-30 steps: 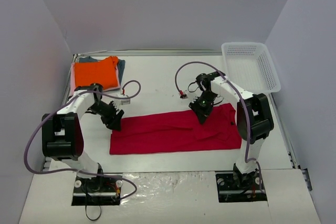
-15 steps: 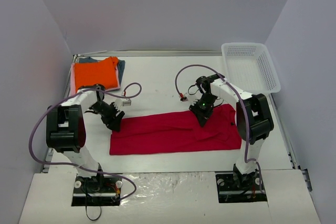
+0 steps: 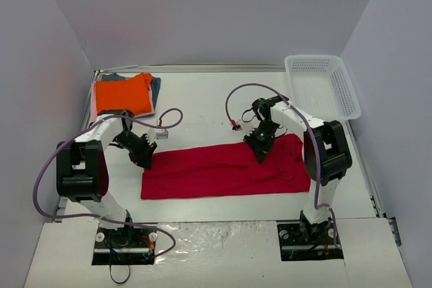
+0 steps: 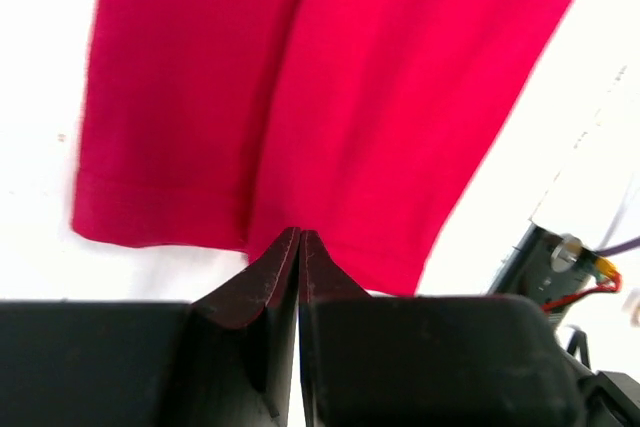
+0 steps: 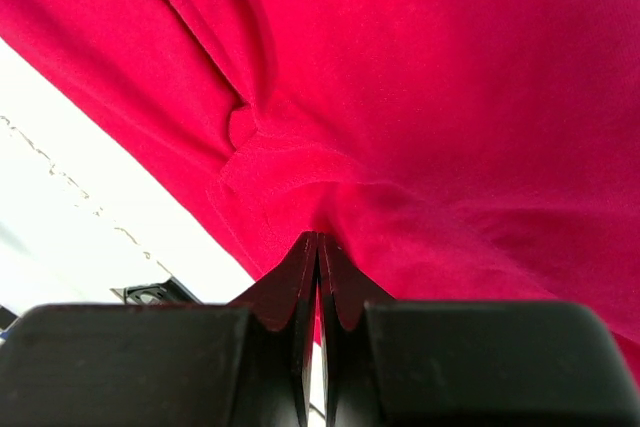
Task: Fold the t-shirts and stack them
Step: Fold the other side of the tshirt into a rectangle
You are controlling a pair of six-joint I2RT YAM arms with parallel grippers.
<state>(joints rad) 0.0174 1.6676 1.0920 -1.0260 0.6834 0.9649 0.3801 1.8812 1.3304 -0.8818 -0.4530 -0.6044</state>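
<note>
At mid-table, the red t-shirt [image 3: 223, 170] lies folded into a long band running 9 to 3 o'clock, w/ a crease ridge along its length. My left gripper [image 3: 144, 159] sits at the band's 10 o'clock corner. In the left wrist view its jaws are pressed together, tips just over the shirt's hem where cloth meets bare table [image 3: 202, 102]. My right gripper [image 3: 260, 149] is over the band's inner part, approx. 1 o'clock. The right wrist view shows its jaws likewise squeezed tight over a puckered bit of cloth.

At the table's 10 o'clock corner sits a folded stack. The orange t-shirt [image 3: 123, 92] is on top, a pink t-shirt [image 3: 92, 103] peeks out on its 9 o'clock side, and a grey-blue t-shirt [image 3: 156, 87] shows on its 3 o'clock side. A white basket [image 3: 345, 92] is at the 2 o'clock corner, well apart from the red t-shirt.
</note>
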